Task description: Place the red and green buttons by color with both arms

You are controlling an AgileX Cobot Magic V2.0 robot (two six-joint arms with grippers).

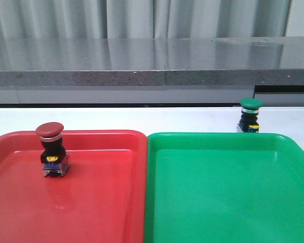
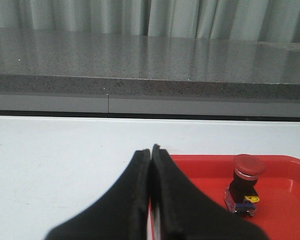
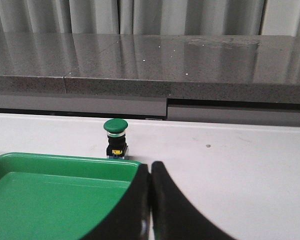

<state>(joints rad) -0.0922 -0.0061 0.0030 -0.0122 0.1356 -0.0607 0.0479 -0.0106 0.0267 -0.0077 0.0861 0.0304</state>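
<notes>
The white worktop [image 1: 192, 119] is largely covered by a red tray [image 1: 91, 202] and a green tray [image 1: 233, 202] laid side by side. The left gripper [image 2: 151, 150] and the right gripper [image 3: 150, 166] are each seen with fingers pressed together, holding nothing. The red button [image 1: 51, 149] is found upright inside the red tray, toward its 10 o'clock corner, so that half is judged done. The green button [image 1: 250, 115] is left on the worktop just beyond the green tray's rim, at about 1 o'clock, and remains to be placed.
</notes>
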